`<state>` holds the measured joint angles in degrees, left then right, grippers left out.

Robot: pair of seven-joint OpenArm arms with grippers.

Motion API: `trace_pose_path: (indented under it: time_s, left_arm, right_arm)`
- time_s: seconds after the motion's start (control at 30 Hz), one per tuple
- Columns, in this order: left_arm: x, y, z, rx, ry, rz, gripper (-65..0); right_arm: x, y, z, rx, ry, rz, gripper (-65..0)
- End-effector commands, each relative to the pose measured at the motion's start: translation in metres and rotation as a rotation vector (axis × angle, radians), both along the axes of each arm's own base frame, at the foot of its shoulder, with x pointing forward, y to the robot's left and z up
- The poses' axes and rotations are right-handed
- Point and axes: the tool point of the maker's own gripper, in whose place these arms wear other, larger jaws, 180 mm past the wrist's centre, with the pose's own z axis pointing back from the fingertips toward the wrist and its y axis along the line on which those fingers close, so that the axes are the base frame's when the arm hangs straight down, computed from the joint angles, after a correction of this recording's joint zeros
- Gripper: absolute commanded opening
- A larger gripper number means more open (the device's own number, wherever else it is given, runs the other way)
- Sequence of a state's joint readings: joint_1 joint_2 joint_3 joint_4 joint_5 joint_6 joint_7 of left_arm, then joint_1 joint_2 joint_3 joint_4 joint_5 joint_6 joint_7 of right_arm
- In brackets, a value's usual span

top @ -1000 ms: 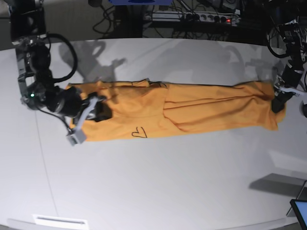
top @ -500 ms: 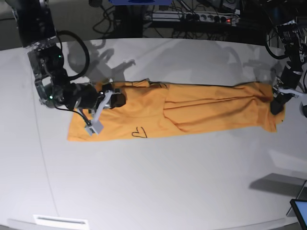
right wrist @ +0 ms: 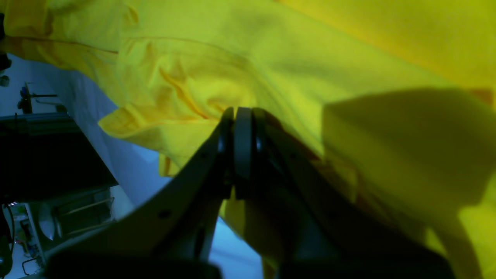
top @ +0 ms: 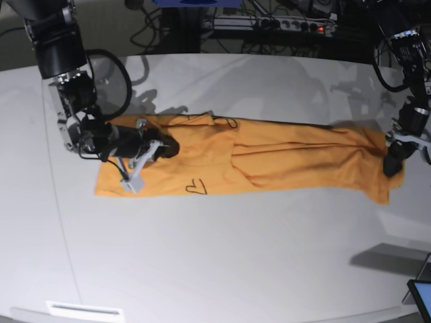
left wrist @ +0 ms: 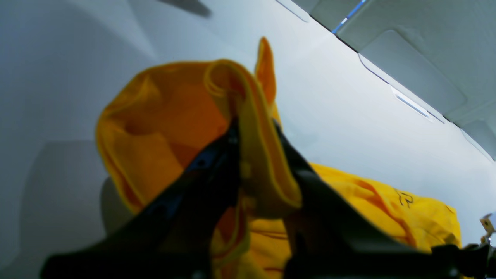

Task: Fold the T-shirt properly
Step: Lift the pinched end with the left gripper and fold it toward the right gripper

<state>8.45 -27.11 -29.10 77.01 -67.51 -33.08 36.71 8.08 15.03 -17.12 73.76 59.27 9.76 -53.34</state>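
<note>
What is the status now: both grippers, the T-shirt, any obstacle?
Left gripper shut on T-shirt end. Right gripper shut, on the cloth's other end; grip unclear. T-shirt a long strip on the table. No obstacle seen.

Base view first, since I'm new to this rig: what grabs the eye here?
A long orange-yellow T-shirt lies stretched across the white table, folded into a narrow strip. The left gripper pinches its far end at the view's right, shut on the cloth. The right gripper rests on the other end, jaws closed, a small dark mark nearby.
</note>
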Motion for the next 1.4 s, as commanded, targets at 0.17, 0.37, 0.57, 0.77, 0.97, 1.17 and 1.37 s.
trace_pose_path:
  time_s: [0.17, 0.37, 0.57, 0.77, 0.97, 1.17, 1.37]
  left_arm:
    - [0.02, -0.019, 0.046, 0.07, -0.074, -0.104, -65.0]
    - [0.032, -0.057, 0.057, 0.132, -0.083, -0.205, -65.0]
    - [0.037, -0.121, 0.04, 0.228, -0.046, -0.344, -65.0]
    - [0.046, -0.171, 0.022, 0.249, -0.022, -0.454, -65.0]
    - [0.057, -0.204, 0.019, 0.26, -0.018, -0.514, -65.0]
    - [0.06, -0.235, 0.018, 0.246, -0.009, -0.567, -65.0]
    - [0.053, -0.269, 0.018, 0.256, -0.021, -0.665, -65.0]
  right_arm:
    - [-0.013, -0.012, -0.018, -0.087, 0.053, 0.022, -64.4]
    - [-0.018, -0.007, -0.026, -0.077, 0.086, 0.016, -64.4]
    - [-0.021, -0.01, -0.033, -0.084, 0.108, 0.007, -64.4]
    - [-0.021, -0.01, -0.033, -0.084, 0.107, 0.006, -64.6]
    - [-0.021, -0.01, -0.033, -0.085, 0.107, 0.006, -64.6]
    - [-0.021, -0.01, -0.033, -0.085, 0.105, 0.006, -64.6]
    - [-0.02, -0.01, -0.032, -0.085, 0.103, 0.005, -64.6]
